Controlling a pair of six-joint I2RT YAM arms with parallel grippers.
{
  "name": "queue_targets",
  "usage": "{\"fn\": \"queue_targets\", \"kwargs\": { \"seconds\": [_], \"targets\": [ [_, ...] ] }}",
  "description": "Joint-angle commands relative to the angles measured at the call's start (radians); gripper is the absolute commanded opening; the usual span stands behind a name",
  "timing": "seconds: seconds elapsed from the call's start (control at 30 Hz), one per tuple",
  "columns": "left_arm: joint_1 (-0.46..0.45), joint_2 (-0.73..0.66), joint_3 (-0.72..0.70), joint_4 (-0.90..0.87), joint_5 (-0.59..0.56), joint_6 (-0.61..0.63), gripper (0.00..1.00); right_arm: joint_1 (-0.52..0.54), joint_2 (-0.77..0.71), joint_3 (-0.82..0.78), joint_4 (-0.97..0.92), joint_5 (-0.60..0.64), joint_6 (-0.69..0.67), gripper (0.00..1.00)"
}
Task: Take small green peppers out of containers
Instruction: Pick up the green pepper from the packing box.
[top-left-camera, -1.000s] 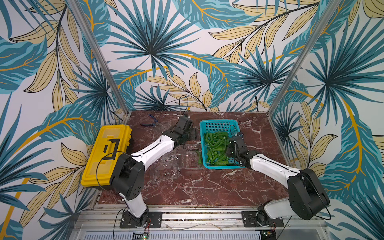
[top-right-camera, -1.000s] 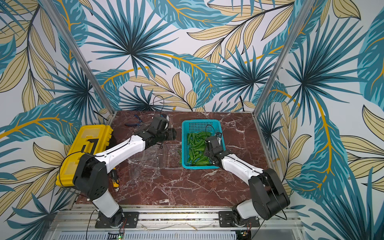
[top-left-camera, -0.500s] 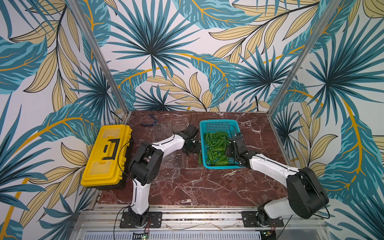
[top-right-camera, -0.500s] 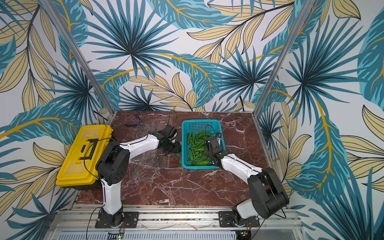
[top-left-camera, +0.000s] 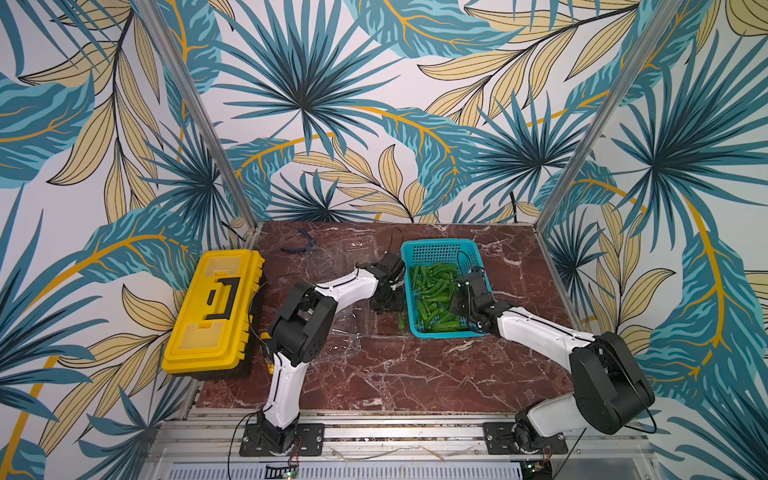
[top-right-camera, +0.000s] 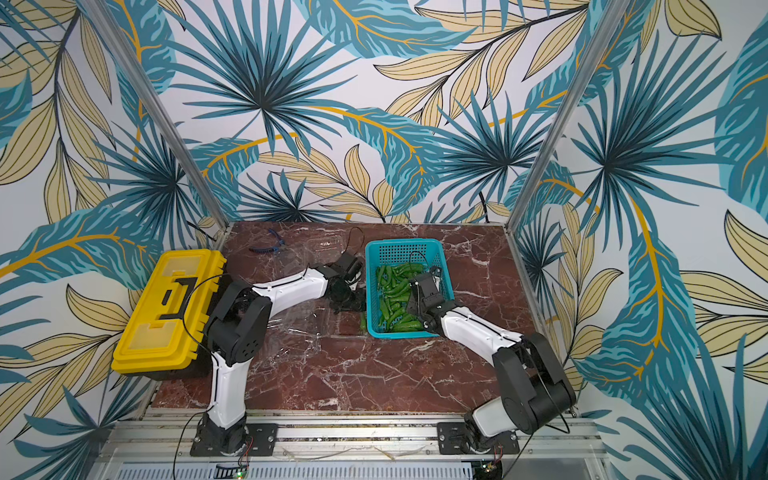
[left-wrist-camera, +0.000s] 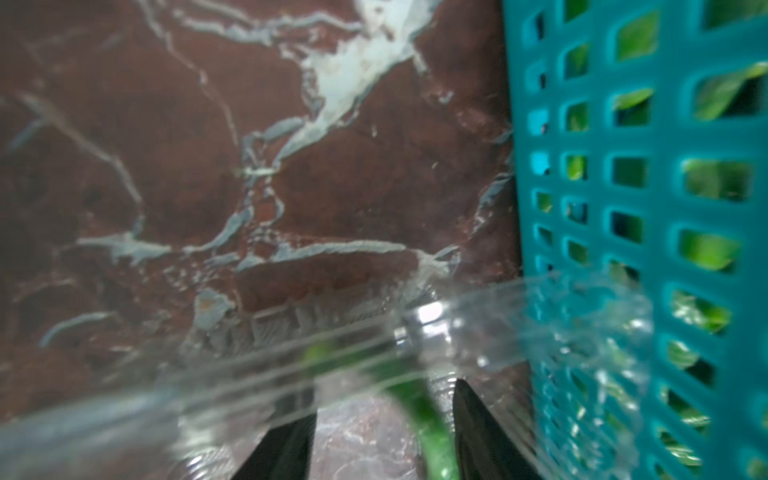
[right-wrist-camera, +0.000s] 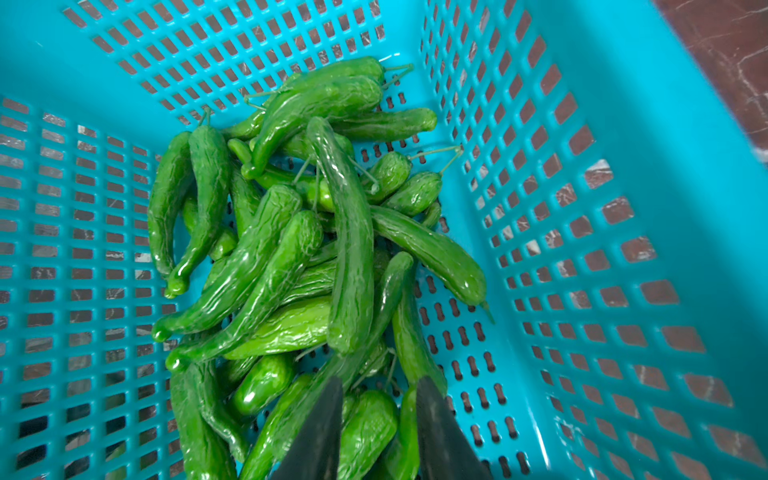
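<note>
In both top views, the left pincer (top-left-camera: 387, 302) is set at a clear container (top-left-camera: 380, 328) just beside the teal basket (top-left-camera: 440, 251). The right pincer (top-left-camera: 455, 309) is held over the small green peppers (top-left-camera: 432, 291) in it.

In the left wrist view, the fingers (left-wrist-camera: 282, 449) are spread about one pepper (left-wrist-camera: 419, 411), seen through the container's rim. Thin plastic could be pinched too and dragged.

In the right wrist view, narrowly parted jaws are seen; whether anything is pinched cannot be told.

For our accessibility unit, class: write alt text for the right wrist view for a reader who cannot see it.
A heap of glossy green peppers lies in a teal perforated basket, seen close from above. Two dark fingers, slightly apart, jut in over the heap.
</note>
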Motion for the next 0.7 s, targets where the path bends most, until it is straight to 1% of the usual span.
{"fn": "queue_targets", "kwargs": {
  "seconds": [0.0, 0.07, 0.23, 0.33, 0.43, 0.5, 0.57, 0.67],
  "targets": [
    [-0.004, 0.029, 0.029, -0.046, -0.031, 0.021, 0.53, -0.003, 0.009, 0.005, -0.011, -0.009, -0.006, 0.32],
    [-0.004, 0.038, 0.032, -0.053, -0.038, 0.025, 0.5, -0.004, 0.01, 0.005, -0.008, -0.012, -0.007, 0.32],
    [-0.004, 0.036, 0.043, -0.057, -0.023, 0.037, 0.26, -0.003, 0.009, 0.005, -0.007, -0.018, -0.007, 0.32],
    [-0.005, 0.022, 0.05, -0.057, -0.014, 0.042, 0.14, -0.003, 0.013, 0.006, -0.007, -0.018, -0.007, 0.32],
    [-0.009, -0.005, 0.057, -0.057, -0.015, 0.043, 0.06, -0.004, 0.013, 0.008, -0.005, -0.022, -0.009, 0.32],
    [-0.014, -0.037, 0.057, -0.057, -0.031, 0.044, 0.01, -0.003, 0.011, 0.01, -0.004, -0.021, -0.01, 0.32],
    [-0.025, -0.084, 0.06, -0.057, -0.068, 0.059, 0.0, -0.004, 0.006, 0.009, 0.0, -0.015, -0.011, 0.32],
    [-0.05, -0.182, 0.06, -0.057, -0.173, 0.089, 0.0, -0.003, -0.011, 0.004, 0.009, 0.003, -0.014, 0.32]
  ]
}}
